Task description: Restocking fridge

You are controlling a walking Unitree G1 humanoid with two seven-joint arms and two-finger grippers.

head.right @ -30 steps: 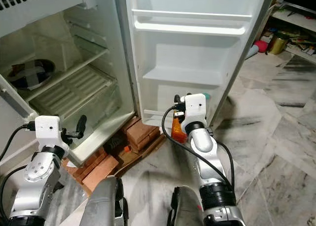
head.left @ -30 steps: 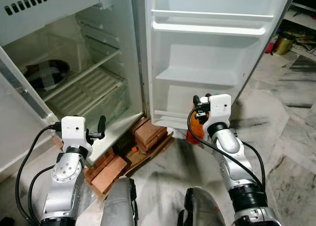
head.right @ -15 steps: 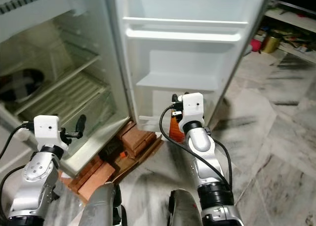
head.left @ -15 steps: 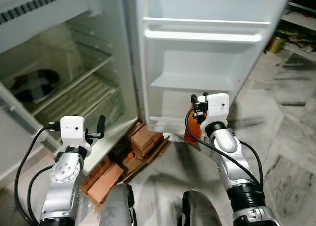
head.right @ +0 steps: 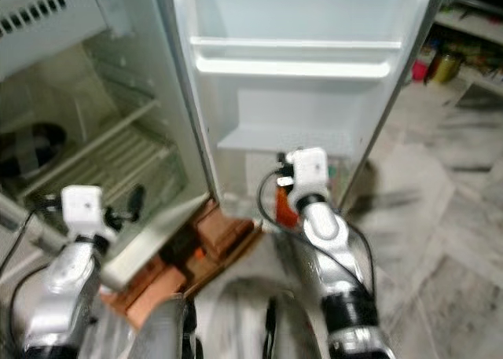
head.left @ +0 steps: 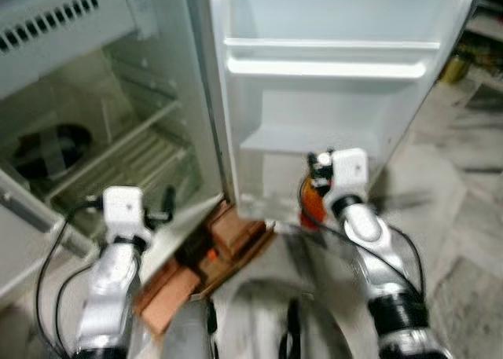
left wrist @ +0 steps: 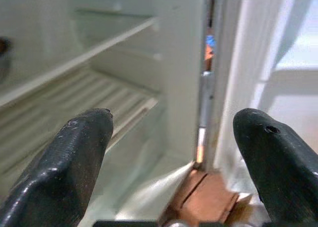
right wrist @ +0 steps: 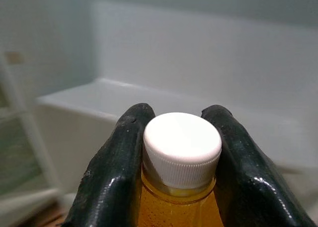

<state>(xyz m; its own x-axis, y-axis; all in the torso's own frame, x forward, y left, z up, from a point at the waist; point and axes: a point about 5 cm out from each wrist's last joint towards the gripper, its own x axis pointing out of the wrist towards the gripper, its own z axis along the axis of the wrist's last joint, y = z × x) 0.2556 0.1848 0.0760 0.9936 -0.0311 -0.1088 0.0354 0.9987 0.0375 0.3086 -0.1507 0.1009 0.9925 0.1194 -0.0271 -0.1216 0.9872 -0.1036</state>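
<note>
**A:** so what's the right gripper (right wrist: 181, 152) doing? The right wrist view has its jaws clamped on the neck of an orange bottle (right wrist: 175, 207), one black finger (right wrist: 112, 172) pressed on each side right under the white cap (right wrist: 182, 140). Amber liquid shows below the cap.

**B:** yep, it's gripping the bottle for sure. In the head views the bottle (head.left: 310, 206) is a blurry orange shape tucked behind the right wrist, held low in front of the open fridge door (head.left: 330, 100). It sits just below the door's lower shelf (head.left: 314, 139), not resting on anything as far as the frames show.

**A:** and the left gripper (left wrist: 174, 152)?

**B:** jaws spread wide with nothing between them. The left wrist view looks past its two fingers (left wrist: 64, 162) into the fridge body: a ribbed white shelf (left wrist: 64, 108) and the door hinge edge. In the head view that gripper (head.left: 161, 210) hovers near the bottom front edge of the fridge cabinet (head.left: 102, 139).

**A:** what's the stuff under the fridge?

**B:** reddish bricks (head.left: 236, 229) stacked at its base, on a marble floor (head.left: 464, 186). There's a dark round dish (head.left: 47, 143) inside on the clear shelf (head.left: 126, 159). Head views are pretty smeared, so smaller details are hard to tell.
</note>
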